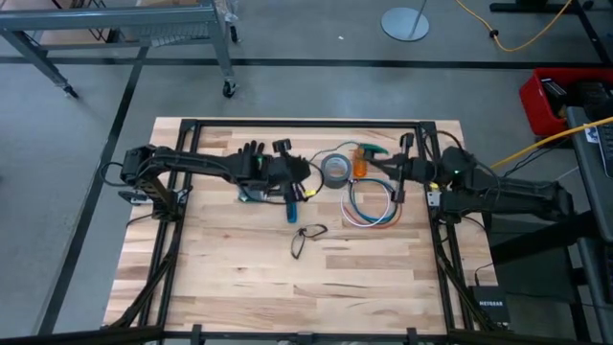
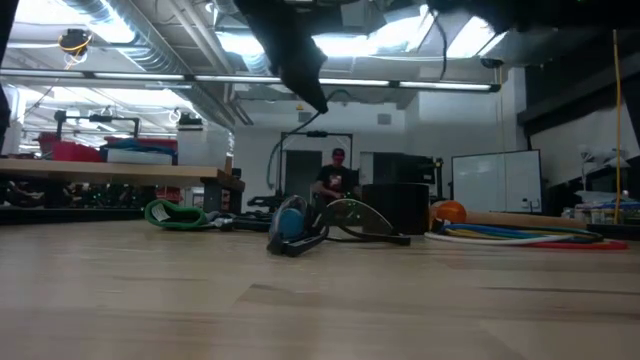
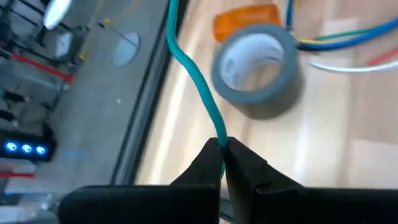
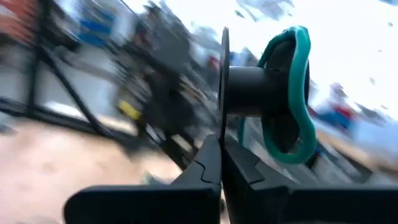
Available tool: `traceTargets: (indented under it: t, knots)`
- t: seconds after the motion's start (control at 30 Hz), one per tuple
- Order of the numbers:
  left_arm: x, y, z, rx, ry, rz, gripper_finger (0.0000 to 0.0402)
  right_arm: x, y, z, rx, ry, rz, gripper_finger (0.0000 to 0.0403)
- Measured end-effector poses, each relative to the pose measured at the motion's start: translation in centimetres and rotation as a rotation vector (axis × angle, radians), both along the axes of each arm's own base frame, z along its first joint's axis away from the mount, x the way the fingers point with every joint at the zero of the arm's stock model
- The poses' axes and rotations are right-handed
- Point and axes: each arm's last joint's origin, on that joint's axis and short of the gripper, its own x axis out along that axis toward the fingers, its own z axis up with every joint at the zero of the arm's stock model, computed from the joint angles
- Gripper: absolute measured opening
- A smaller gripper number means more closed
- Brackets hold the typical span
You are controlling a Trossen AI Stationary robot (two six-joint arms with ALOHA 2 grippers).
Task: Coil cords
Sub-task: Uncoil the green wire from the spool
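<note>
Fingers of my left gripper (image 3: 222, 148) are pinched together on a teal cord (image 3: 198, 81), which runs up and away from the tips past the grey tape roll (image 3: 258, 68). High view puts that gripper (image 1: 305, 178) just left of the roll (image 1: 335, 169). My right gripper (image 4: 222, 144) has its fingers pressed together too; a teal loop (image 4: 292, 93) hangs round a dark spool-like post (image 4: 249, 90) ahead of the tips, but I cannot tell if they actually pinch any of it. It sits near the orange item (image 1: 359, 161), right of the roll.

The cords (image 1: 372, 201), white, blue and red in a loose ring, lie flat on the table (image 1: 239, 278) in front of the roll, touched by neither gripper.

Risks, as I judge them:
- teal cord slips through my thin pinch if I pull sideways
- taut cord drags the tape roll into the ring and scatters it
- loop pops off the post if tension drops
- black-framed safety glasses (image 1: 306, 238) nearby could snag.
</note>
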Motion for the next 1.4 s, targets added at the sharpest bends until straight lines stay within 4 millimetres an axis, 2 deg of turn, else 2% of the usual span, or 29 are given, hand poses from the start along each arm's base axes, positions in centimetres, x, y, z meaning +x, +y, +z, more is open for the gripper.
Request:
traceTargets:
  t: [0.17,0.3,0.53,0.67,0.9,1.1,1.27,1.4]
  knots:
    - [-0.2,-2.5,-0.2,-0.026,0.007,-0.039,0.0,-1.3,-0.3,-1.7,0.059,0.188,-0.205,0.0]
    - [-0.2,-4.3,-0.2,-0.021,0.0,-0.07,0.0,-2.0,-0.3,-3.4,0.182,0.337,-0.239,0.0]
    - [-0.2,-6.0,0.4,0.132,-0.071,0.004,0.0,-2.7,0.4,-6.0,0.417,0.595,-0.12,0.0]
    - [0.6,-6.3,1.3,0.192,-0.13,-0.047,0.0,-2.5,0.8,-6.2,0.446,0.621,0.027,0.0]
    - [2.0,-5.2,3.6,0.369,-0.235,-0.091,0.0,-1.7,1.1,-6.1,0.465,0.624,0.19,0.0]
    - [2.6,-3.5,5.2,0.489,-0.282,-0.088,0.0,-0.8,1.2,-5.7,0.461,0.579,0.322,0.0]
    - [2.6,-1.2,5.2,0.501,-0.269,-0.032,0.0,0.1,1.3,-4.8,0.426,0.486,0.429,0.0]
    - [2.3,0.3,4.4,0.461,-0.214,0.013,0.0,0.5,1.3,-3.7,0.339,0.368,0.475,0.0]
